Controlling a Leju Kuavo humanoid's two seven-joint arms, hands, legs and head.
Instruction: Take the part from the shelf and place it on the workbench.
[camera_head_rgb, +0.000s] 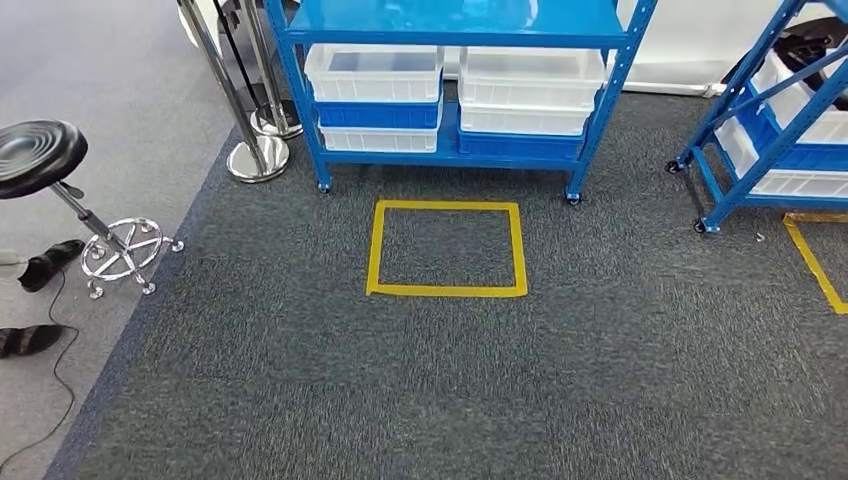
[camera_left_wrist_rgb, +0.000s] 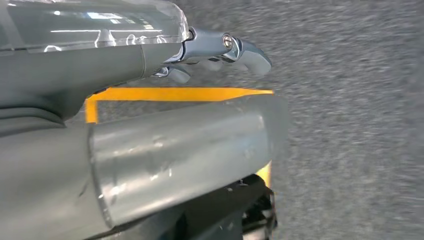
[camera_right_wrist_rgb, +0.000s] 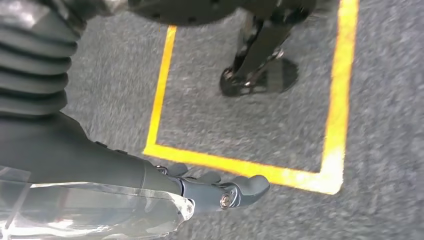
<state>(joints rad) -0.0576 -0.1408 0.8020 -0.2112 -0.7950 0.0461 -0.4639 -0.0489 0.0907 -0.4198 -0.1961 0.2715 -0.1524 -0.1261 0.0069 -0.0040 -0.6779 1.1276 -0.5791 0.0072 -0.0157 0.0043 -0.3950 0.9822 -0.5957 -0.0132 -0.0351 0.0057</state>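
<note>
Some way short of the blue shelf, faces it across the yellow floor square in front of it, left hand and right hand both loosely extended and empty over grey carpet, cannot tell which of the white bins on that shelf holds the part.

We get even, bright indoor light in the head view, nothing harsh, and the carpet reads sharp with only soft shadow under the blue shelf. The chrome stool base and posts throw small glints. Lines bend a bit toward the edges. Both wrist views are smeared with motion blur, carpet streaky. We see strong reflections on the clear cover by the left hand, and the right hand looks dim and soft.
</note>
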